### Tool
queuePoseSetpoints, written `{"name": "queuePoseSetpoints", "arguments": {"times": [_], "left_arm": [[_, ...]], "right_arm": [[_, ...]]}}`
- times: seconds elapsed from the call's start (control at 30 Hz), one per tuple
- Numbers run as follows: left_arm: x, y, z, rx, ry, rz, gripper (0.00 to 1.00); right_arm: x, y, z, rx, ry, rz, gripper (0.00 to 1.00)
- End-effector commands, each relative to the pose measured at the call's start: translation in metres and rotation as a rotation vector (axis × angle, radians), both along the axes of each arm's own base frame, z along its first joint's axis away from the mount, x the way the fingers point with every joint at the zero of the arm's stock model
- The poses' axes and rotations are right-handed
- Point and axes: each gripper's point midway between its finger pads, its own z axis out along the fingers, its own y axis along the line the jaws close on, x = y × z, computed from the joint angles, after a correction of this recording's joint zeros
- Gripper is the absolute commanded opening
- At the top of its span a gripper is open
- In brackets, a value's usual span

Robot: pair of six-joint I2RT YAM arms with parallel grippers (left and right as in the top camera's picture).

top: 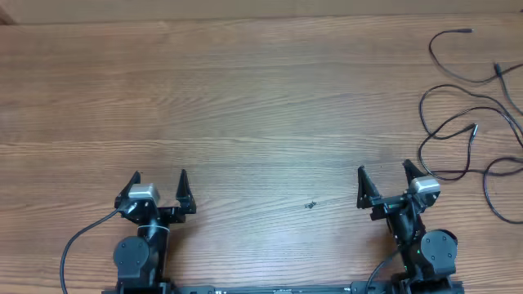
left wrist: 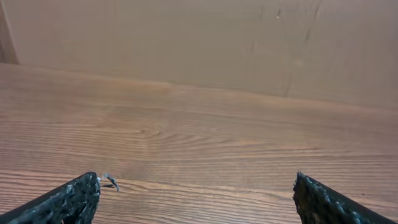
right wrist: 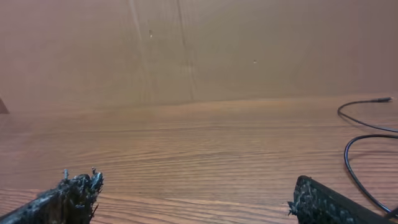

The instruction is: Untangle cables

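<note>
The cables (top: 470, 131) are thin black cords lying in loose overlapping loops at the table's far right, with small plug ends showing. Part of them runs off the right edge of the overhead view. My right gripper (top: 384, 178) is open near the front edge, left of the cables and not touching them. In the right wrist view two cable strands (right wrist: 360, 149) curve along the right side, beyond my open right gripper (right wrist: 196, 193). My left gripper (top: 159, 183) is open at the front left, far from the cables, with only bare wood between its fingers (left wrist: 74, 199).
A tiny dark speck (top: 310, 205) lies on the wooden table (top: 245, 98) between the two arms. A brown wall (right wrist: 199, 43) rises behind the table's far edge in both wrist views. A thick black arm cable (top: 78, 245) trails from the left arm.
</note>
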Motion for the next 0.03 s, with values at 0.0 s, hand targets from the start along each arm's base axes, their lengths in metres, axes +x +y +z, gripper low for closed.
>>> {"name": "queuePoseSetpoints", "arguments": {"times": [0.0], "left_arm": [[-0.0003,0.0024,-0.0003,0.019,-0.003,0.01,0.99]], "right_arm": [[0.0006,-0.0022,-0.002,0.007,-0.002,-0.012,1.0]]}}
